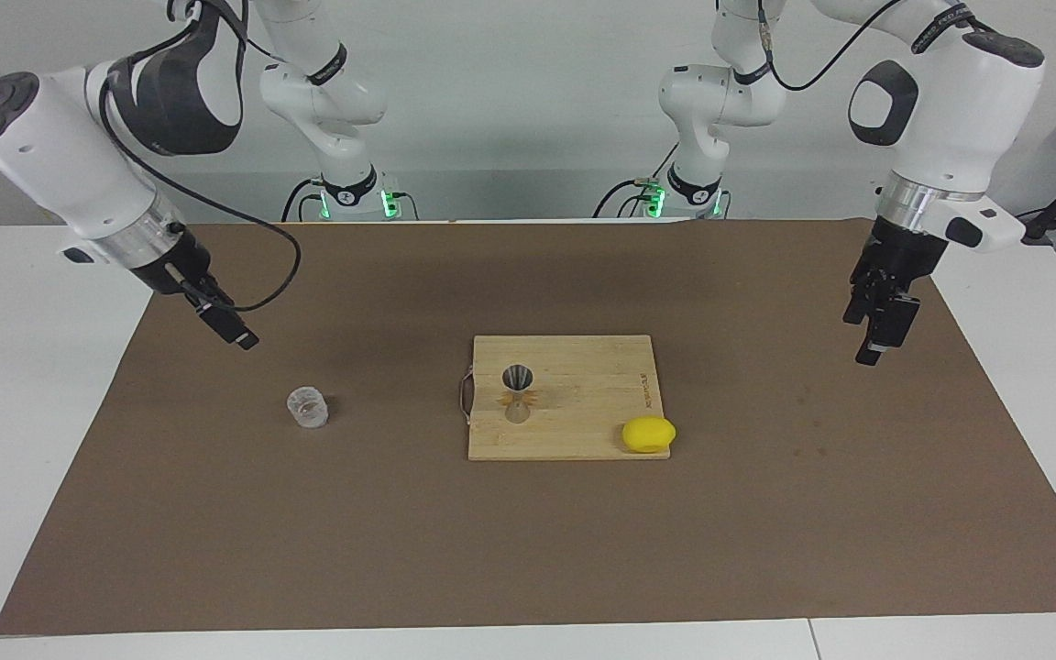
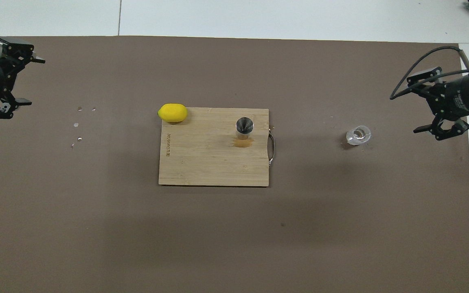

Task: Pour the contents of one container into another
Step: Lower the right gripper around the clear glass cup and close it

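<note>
Open mat [image 1: 381, 541] around glass cup [image 1: 307, 407]; jigger [image 1: 517, 390] well apart.

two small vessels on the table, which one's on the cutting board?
The metal jigger: hourglass-shaped, upright on the wooden cutting board near its handle end. The clear glass cup stands off the board on the brown mat, toward the right arm's end.

- a small clear textured glass cup [image 1: 308, 407] [image 2: 358, 135] is seen upright on the brown mat, toward the right arm's end of the table, well apart from the board; it is not gripped.
- a silver hourglass-shaped jigger [image 1: 517, 392] [image 2: 244, 126] is seen upright on the wooden board, near the board's handle end; its open top cone looks dark inside, and a small wet-looking stain is seen on the wood at its foot.
</note>
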{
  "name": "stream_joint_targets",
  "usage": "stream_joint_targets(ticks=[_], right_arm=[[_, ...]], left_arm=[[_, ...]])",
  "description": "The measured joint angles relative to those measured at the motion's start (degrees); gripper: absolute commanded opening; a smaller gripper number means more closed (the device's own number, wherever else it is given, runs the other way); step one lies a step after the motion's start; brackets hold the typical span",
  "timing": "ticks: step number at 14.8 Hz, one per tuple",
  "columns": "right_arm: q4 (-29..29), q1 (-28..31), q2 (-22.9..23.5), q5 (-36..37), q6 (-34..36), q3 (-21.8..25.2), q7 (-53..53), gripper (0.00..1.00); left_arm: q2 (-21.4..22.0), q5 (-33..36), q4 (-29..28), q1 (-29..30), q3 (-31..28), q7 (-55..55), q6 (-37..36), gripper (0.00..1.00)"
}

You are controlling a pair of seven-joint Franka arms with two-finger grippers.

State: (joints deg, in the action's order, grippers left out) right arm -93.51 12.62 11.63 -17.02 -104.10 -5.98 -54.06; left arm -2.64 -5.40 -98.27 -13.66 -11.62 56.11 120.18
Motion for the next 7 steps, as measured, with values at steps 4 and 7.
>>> stream_joint_targets(ticks=[4, 7], right_arm=[[-0.1, 2.1, 5.8, -5.4, -3.0, 0.0, -7.0, 1.00], [-0.4, 3.7, 10.0, -8.9, -4.1, 0.1, -8.6, 1.00]], left_arm=[[0.6, 0.1, 0.0, 0.0, 0.2, -22.1, -4.9, 1.00], [1.7, 0.1, 0.0, 1.9, 2.3, -35.9, -11.6, 1.00]])
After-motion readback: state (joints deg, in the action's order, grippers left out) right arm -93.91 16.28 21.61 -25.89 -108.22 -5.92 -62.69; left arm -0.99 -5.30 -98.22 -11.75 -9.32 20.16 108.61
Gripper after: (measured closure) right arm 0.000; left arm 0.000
